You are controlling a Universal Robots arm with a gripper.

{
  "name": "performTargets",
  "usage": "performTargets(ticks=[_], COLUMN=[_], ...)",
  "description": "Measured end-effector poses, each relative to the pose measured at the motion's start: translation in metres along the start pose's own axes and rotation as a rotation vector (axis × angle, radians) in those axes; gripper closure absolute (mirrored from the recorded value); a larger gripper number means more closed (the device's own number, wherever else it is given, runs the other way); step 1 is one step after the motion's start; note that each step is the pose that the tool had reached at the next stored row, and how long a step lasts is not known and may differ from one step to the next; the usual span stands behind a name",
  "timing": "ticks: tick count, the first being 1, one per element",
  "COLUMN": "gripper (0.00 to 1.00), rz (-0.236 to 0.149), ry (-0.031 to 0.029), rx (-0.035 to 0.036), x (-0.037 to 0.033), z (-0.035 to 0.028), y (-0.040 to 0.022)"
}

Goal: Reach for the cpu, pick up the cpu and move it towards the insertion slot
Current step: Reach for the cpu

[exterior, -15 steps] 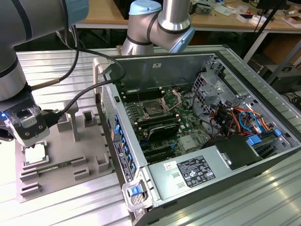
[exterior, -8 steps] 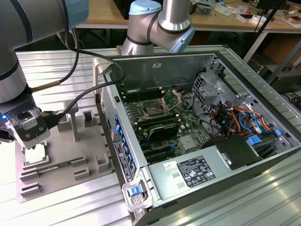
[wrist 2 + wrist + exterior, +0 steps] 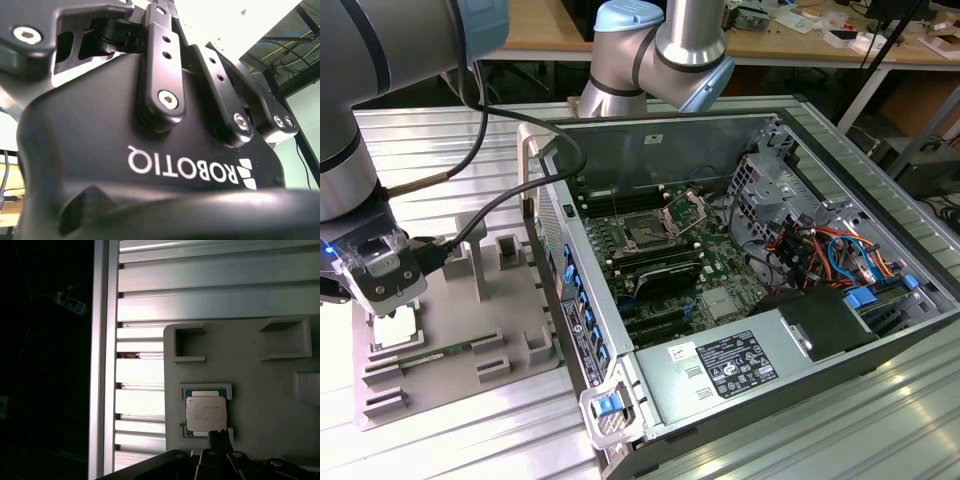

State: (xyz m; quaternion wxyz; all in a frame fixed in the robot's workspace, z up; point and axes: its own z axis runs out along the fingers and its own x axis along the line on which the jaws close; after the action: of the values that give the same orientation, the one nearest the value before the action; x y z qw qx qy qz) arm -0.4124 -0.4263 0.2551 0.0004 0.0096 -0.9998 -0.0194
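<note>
The cpu (image 3: 206,413), a small square chip with a silvery-white top, lies flat in a recess of the grey plastic tray (image 3: 260,390). In the exterior view it is a pale patch (image 3: 395,327) on the tray (image 3: 470,330), directly under my gripper (image 3: 390,298). The gripper hangs just above the chip, and in the first wrist view its dark tip (image 3: 218,439) stands at the chip's edge. The second wrist view has the gripper's black body (image 3: 150,150) close up. The insertion slot (image 3: 646,232) sits on the green circuit board inside the open case, its silver retention frame (image 3: 686,212) lifted.
The open computer case (image 3: 560,300) stands to the exterior view's right of the tray, with a power supply (image 3: 730,360) and coloured cables (image 3: 820,250) inside. A memory stick (image 3: 430,352) lies on the tray. Raised tray posts (image 3: 505,255) stand near the gripper. A black cable (image 3: 490,215) trails from the arm.
</note>
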Motion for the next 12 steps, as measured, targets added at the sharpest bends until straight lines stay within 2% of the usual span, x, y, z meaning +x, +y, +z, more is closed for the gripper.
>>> performTargets(ticks=[12], gripper=[0.89], rz=[0.0], ry=[0.0], rx=[0.0001], x=[0.0], z=[0.0022], y=[-0.0005])
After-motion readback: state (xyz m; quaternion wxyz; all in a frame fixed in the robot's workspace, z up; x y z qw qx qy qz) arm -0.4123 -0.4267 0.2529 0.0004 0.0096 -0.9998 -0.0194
